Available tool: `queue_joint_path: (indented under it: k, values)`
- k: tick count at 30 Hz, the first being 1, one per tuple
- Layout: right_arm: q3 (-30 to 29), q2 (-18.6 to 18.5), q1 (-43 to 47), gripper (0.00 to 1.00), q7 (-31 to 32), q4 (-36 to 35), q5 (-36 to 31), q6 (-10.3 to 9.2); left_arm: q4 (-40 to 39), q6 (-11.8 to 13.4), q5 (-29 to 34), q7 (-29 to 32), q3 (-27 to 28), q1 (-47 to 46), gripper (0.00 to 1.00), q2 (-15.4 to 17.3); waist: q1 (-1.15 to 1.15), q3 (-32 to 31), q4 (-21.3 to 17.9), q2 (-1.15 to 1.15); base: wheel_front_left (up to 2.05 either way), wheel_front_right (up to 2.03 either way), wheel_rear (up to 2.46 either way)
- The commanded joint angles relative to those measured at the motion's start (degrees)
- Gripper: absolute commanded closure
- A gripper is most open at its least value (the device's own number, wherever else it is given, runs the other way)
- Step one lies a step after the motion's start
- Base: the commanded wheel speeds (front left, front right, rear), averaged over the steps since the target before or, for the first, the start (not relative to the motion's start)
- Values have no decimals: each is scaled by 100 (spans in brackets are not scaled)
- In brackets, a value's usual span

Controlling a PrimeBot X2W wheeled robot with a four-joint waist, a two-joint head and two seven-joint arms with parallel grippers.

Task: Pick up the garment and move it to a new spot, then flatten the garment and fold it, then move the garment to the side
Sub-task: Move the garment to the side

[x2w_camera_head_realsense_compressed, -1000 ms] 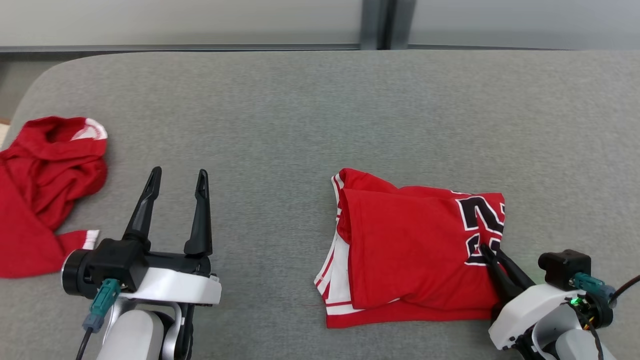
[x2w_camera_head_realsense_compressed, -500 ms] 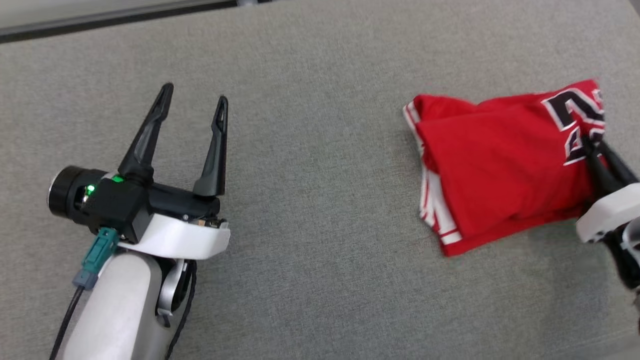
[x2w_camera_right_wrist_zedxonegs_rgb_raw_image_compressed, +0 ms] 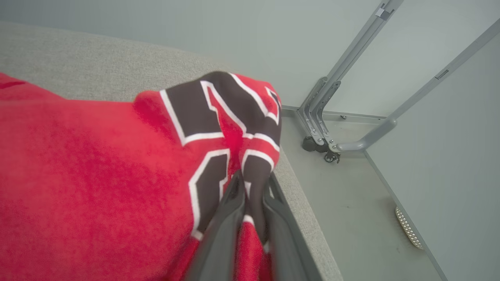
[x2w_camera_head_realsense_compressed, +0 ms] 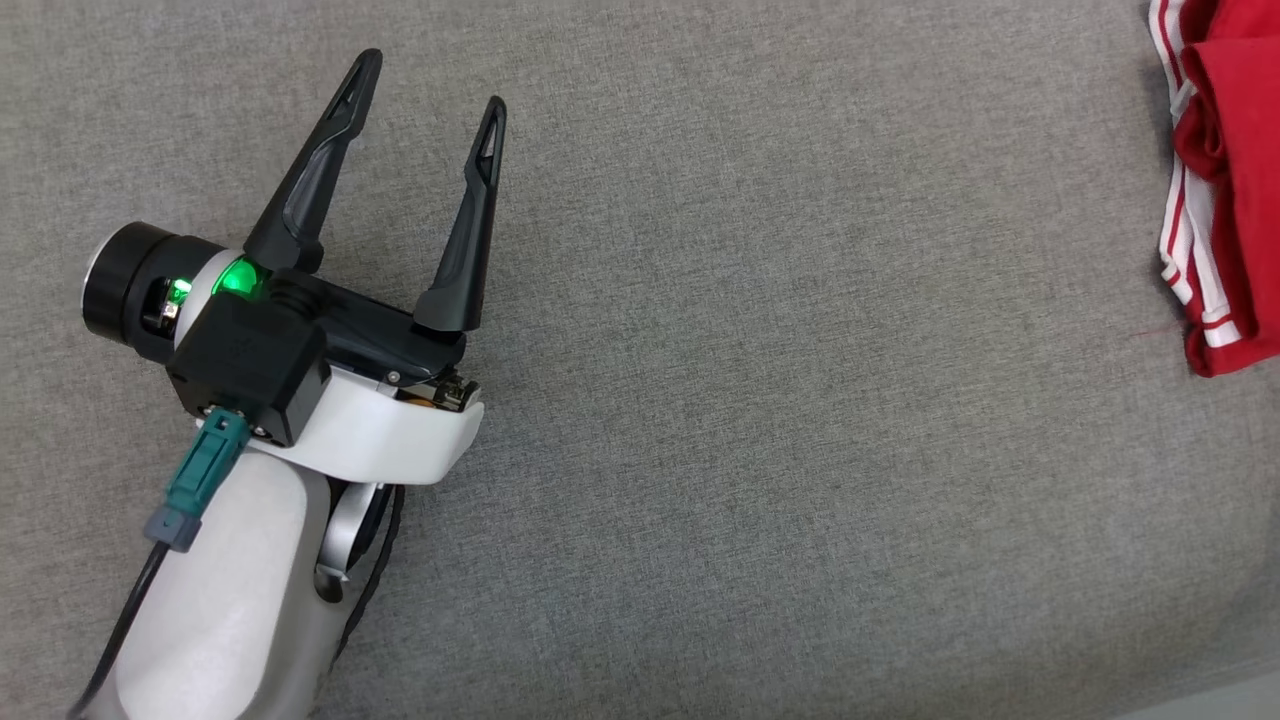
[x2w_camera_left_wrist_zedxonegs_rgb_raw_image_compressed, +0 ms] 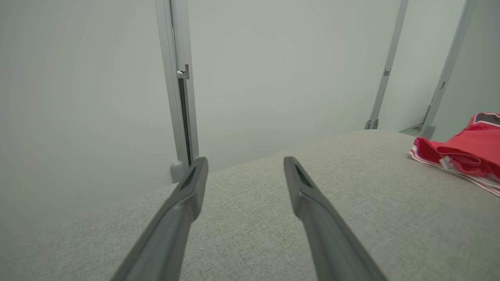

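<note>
Grey fabric-covered table (x2w_camera_head_realsense_compressed: pixel 760 450) all round, pale wall panels (x2w_camera_left_wrist_zedxonegs_rgb_raw_image_compressed: pixel 273 58) behind it, and a metal frame (x2w_camera_right_wrist_zedxonegs_rgb_raw_image_compressed: pixel 332 117) standing on the floor past the table's edge.

The garment (x2w_camera_head_realsense_compressed: pixel 1235 180) is a red jersey with white trim and a black number. In the head view it sits right at the picture's edge, around 2 to 3 o'clock, and only a strip of it is in the picture. It looks folded into a compact stack, so I'd say this is the last bit: sliding it off to the side.

The right gripper (x2w_camera_right_wrist_zedxonegs_rgb_raw_image_compressed: pixel 254 175) has its fingers nipped nearly together on a ridge of cloth by the number, so it has hold of the jersey. The left gripper (x2w_camera_head_realsense_compressed: pixel 433 80) is over at 9 to 10 o'clock in the head view, fingers spread wide with nothing between them, well apart from the jersey.

How I'd do this step:
- Hold the pinch firm and travel low, so the layers drag along together instead of peeling open.
- Watch the table edge. In the right wrist view it's just beside the jersey at about 4 o'clock, and a corner over it could pull the whole stack down.
- Lay it flat before letting go.
- Leave the left arm parked where it is.
</note>
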Motion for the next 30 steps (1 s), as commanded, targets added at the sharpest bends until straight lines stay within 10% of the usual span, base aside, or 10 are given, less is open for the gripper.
queue_joint_path:
  k: [1, 2, 3, 12, 30]
  values:
    - [-28, 35, -91, 45, -59, 49, -24, -12, -8, -17, 46, -10, 3, -113, 0, 34, 0, 67, 2, 0, 0, 0, 0]
    - [-65, 83, -133, 6, -65, 135, -39, -12, 8, -12, 46, -12, 4, -121, 0, 43, 0, 72, -11, 0, 0, 0, 0]
    - [-117, 128, -167, 0, -102, 227, -73, -13, 27, -4, 45, -18, 2, -120, 0, 47, 0, 63, -30, 0, 0, 0, 0]
    - [-542, 696, 310, 0, -437, 220, 170, -12, 321, 63, -110, -93, -31, 239, 0, 21, 0, -512, -251, 0, 0, 0, 0]
    - [-607, 2488, 2997, 0, -373, -3168, -316, -11, 698, 449, -593, -231, 263, 1437, 0, -25, 0, -1828, 18, 0, 0, 0, 0]
